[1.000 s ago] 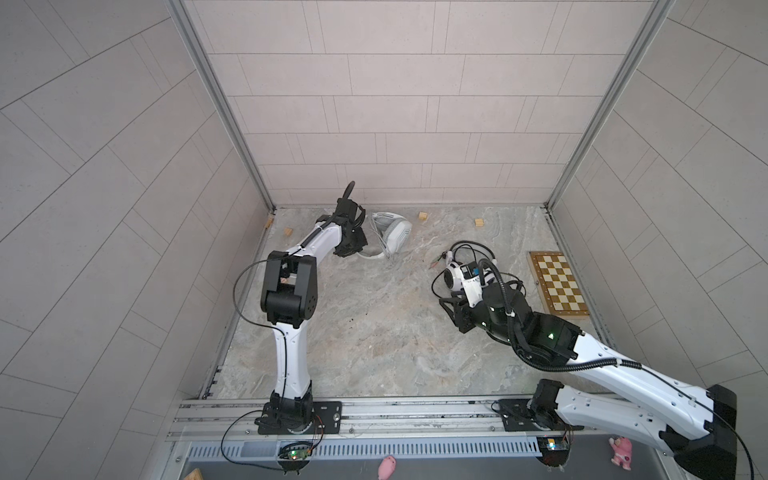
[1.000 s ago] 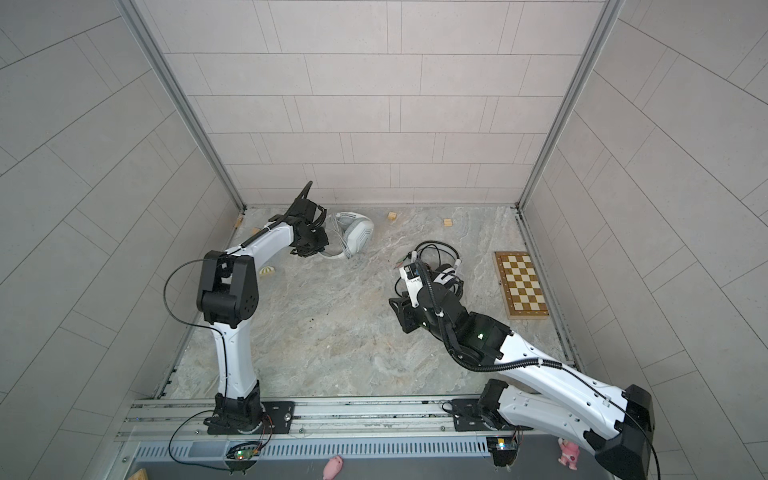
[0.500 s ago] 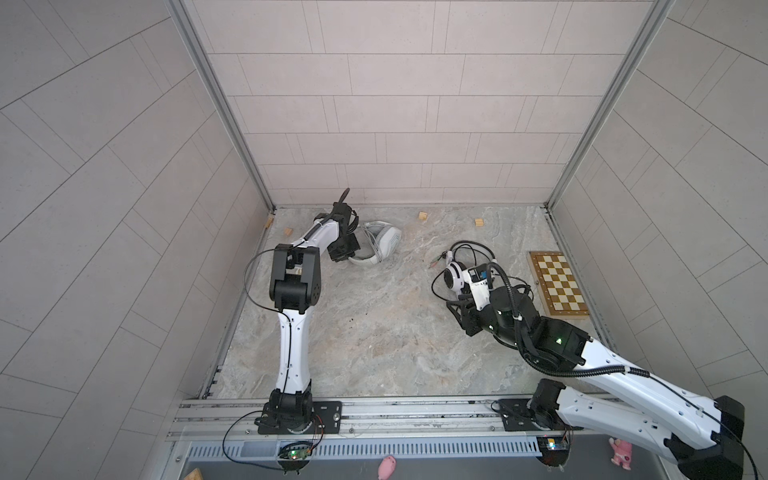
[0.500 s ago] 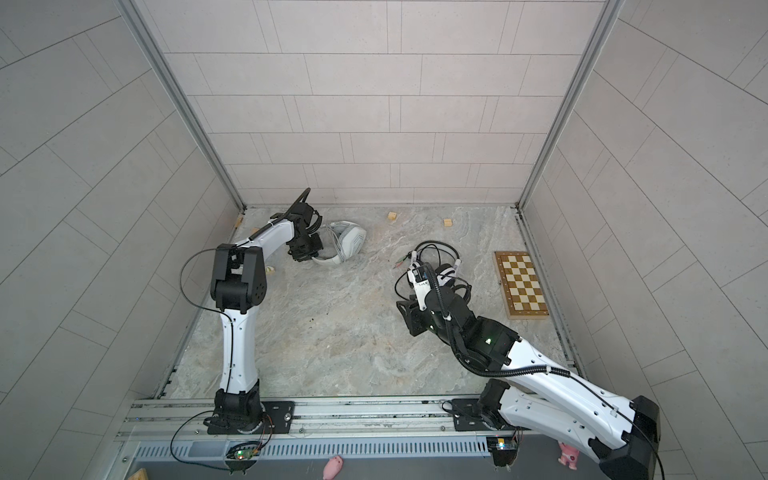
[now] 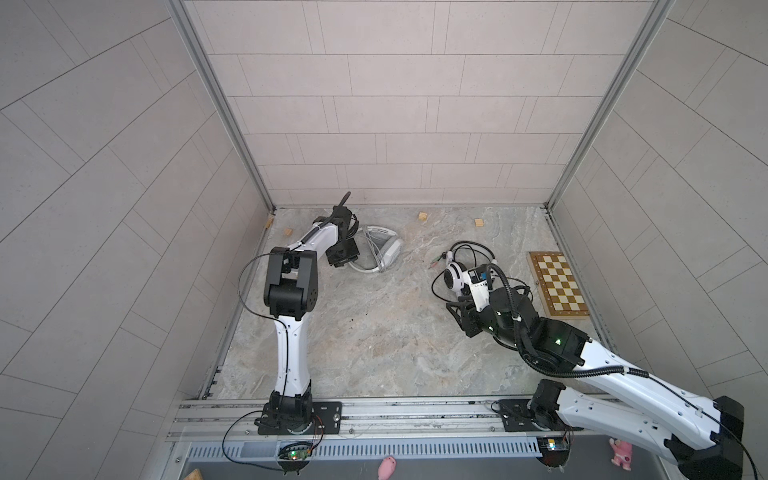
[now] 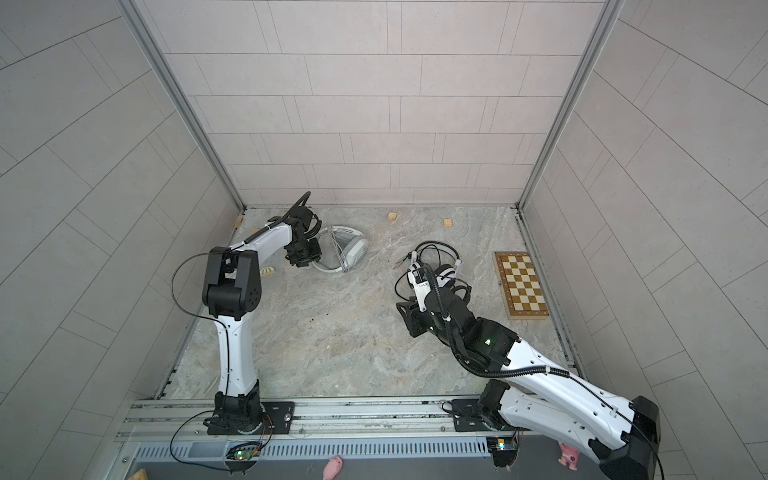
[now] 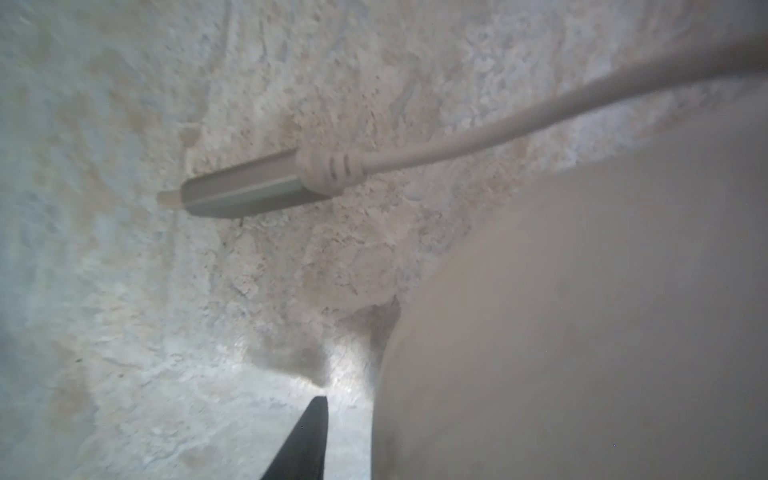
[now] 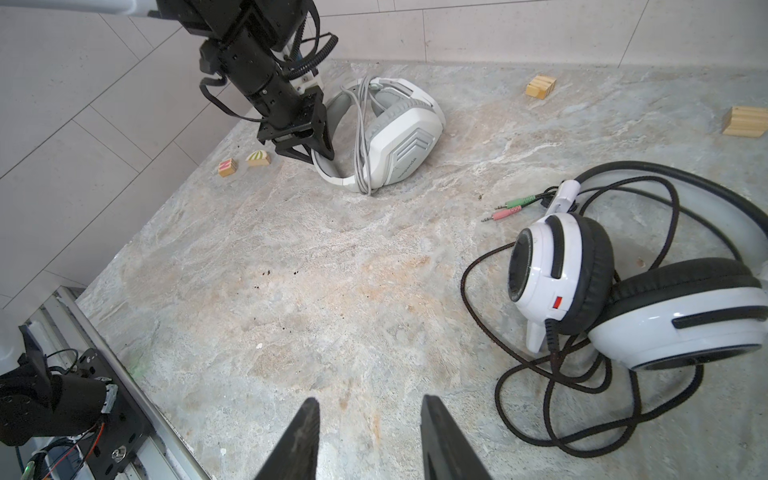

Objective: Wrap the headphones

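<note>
White headset (image 8: 395, 137) lay back-left on the surface (image 8: 291, 270), grey cable (image 8: 362, 137) looped over it, black-and-white headset (image 8: 582, 282) lay mid-right, left gripper (image 8: 318, 158) parted beside the white headband, right gripper (image 8: 369, 401) spread, empty, grey plug (image 7: 249, 187) showed only in the left wrist view.

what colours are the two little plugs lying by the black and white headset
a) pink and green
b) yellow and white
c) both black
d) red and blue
a: in the right wrist view, beside the black-and-white headset, lie one green plug and one pink plug.
</note>
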{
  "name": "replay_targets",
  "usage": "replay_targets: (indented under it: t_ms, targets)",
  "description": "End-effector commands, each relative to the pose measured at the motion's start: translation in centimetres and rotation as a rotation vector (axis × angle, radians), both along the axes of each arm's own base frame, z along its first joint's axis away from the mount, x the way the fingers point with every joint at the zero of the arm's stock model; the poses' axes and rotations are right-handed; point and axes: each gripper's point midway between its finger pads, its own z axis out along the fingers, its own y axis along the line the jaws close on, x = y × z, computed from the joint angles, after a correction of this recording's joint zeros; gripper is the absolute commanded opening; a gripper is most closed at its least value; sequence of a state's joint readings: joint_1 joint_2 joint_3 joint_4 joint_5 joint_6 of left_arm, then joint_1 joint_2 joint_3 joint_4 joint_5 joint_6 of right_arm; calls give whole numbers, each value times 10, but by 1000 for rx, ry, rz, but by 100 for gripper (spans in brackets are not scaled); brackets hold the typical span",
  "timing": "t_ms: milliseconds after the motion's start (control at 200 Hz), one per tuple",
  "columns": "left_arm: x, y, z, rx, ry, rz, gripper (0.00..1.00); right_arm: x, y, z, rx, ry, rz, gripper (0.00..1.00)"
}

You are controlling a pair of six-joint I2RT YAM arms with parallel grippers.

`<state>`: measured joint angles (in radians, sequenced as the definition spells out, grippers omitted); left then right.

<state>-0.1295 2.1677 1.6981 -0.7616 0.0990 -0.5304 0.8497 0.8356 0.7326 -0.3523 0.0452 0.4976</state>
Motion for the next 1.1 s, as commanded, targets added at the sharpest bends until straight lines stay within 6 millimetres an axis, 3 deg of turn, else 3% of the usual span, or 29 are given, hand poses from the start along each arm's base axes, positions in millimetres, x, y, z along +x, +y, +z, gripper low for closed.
replay_targets:
  t_ms: [0,150,295,465,585,786,886,1096]
  targets:
    - [-9,7,28,35,-26,-2,48,-1,-3,2,11,-6,-11,42]
    - [-18,15,61,75,-68,-2,61,-1,-7,-3,-2,-2,-20,41]
    - [-26,19,93,75,-123,-4,62,2,-14,-9,-20,9,-42,41]
    - [-44,4,122,-8,-226,-34,61,10,-30,-14,-40,24,-88,42]
    - [-63,-10,137,-51,-311,-81,61,20,-52,-19,-52,45,-161,42]
    - [-97,-24,147,-103,-410,-125,61,37,-95,-31,-80,100,-298,43]
    - [-111,-41,150,-128,-452,-171,61,47,-112,-36,-79,133,-355,43]
    - [-139,-102,137,-167,-460,-356,61,70,-133,-54,-40,244,-410,46]
